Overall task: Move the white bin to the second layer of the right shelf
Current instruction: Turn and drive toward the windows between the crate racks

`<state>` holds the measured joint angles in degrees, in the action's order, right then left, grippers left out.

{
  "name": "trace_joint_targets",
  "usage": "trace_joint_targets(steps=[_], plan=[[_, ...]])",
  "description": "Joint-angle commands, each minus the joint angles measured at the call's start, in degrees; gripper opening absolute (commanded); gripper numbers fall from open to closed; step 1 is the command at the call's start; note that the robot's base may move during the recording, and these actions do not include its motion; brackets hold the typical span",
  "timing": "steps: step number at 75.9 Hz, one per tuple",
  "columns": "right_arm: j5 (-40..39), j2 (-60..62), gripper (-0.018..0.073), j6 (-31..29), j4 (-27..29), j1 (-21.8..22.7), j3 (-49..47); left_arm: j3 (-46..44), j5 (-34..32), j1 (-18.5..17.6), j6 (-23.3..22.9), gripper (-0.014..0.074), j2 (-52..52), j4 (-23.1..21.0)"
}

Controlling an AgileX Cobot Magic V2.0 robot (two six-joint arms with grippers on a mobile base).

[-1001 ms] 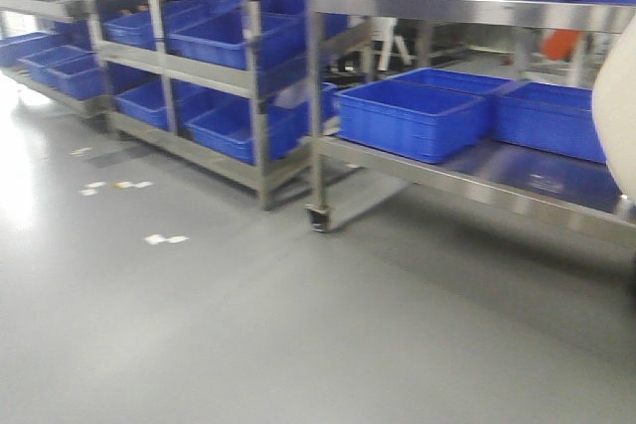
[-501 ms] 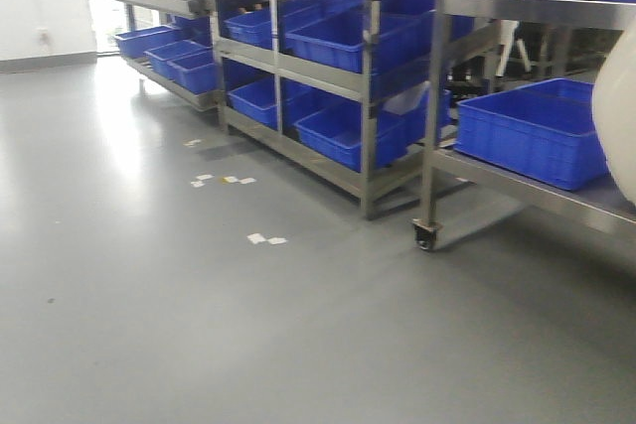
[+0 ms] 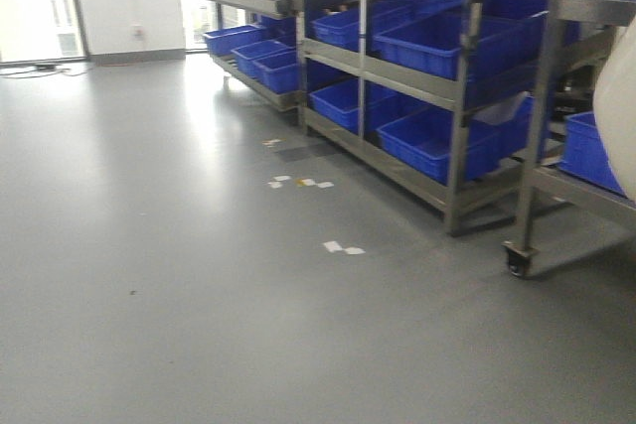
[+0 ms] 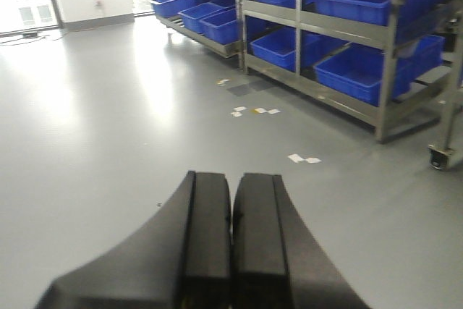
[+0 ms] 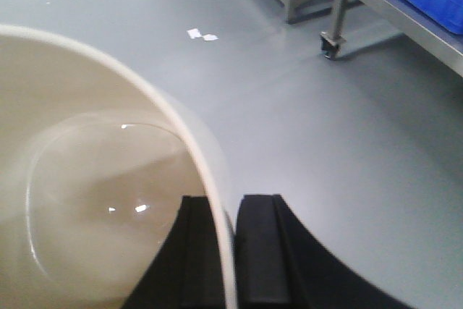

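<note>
Grey floor (image 3: 149, 295) fills most of the front view, with bright windows (image 3: 30, 7) way off to the left of the steel rack (image 3: 457, 196). A few small white floor markers (image 3: 342, 246) lie just left of that rack. The rack itself is loaded with blue crates (image 3: 437, 141) on every tier I can see. Right of it there's a second rack's leg on a caster wheel (image 3: 517, 263). Right of that again, at the very edge of the frame, a sliver of the white bin (image 3: 621, 116) is held up off the floor.

In the left wrist view, the left claw (image 4: 231, 251) is clenched with its fingers pressed together and nothing between them. It hangs over the floor left of the rack.

In the right wrist view, the right claw (image 5: 228, 251) is clamped on the white bin's rim, one finger inside the wall and one outside. The bin's glossy bottom catches a couple of light spots.
</note>
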<state>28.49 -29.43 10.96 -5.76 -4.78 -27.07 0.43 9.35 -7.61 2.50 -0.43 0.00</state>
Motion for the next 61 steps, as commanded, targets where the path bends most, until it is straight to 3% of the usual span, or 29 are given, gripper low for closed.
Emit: trace_joint_targets(steps=[1, 61], plan=[[-5.08, -0.03, 0.0027, -0.46, -0.29, 0.28, -1.82, 2.11, -4.91, -0.19, -0.30, 0.0085, -0.79, 0.00], [-5.08, -0.03, 0.0027, -0.46, -0.29, 0.28, -1.82, 2.11, -4.91, -0.19, -0.30, 0.0085, -0.79, 0.00]])
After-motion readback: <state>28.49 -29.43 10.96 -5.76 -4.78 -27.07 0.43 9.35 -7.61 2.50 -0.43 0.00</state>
